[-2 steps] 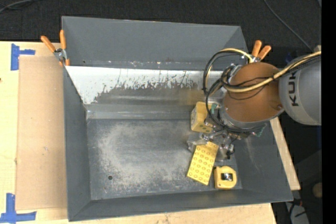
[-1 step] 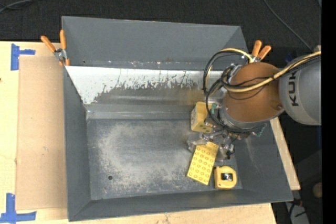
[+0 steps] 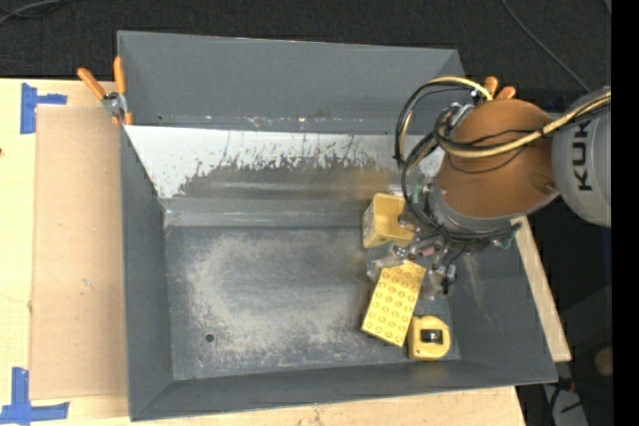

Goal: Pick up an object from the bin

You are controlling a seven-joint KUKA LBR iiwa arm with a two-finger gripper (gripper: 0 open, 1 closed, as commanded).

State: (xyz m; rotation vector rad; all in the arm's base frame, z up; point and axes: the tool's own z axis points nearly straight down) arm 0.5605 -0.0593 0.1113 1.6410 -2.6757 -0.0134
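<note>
Looking into the grey metal bin [image 3: 250, 299], I see my gripper [image 3: 437, 266] at the upper end of a flat yellow studded plastic plate [image 3: 391, 306], lower right. I cannot tell its opening. I'd centre across the plate's narrow width.

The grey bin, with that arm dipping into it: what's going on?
A robot arm reaches into the bin from the right. Its end effector is down at the right side, above a flat yellow studded plate, with a yellow block behind and a small yellow gadget in front. Whether it grips anything, I cannot tell.
</note>
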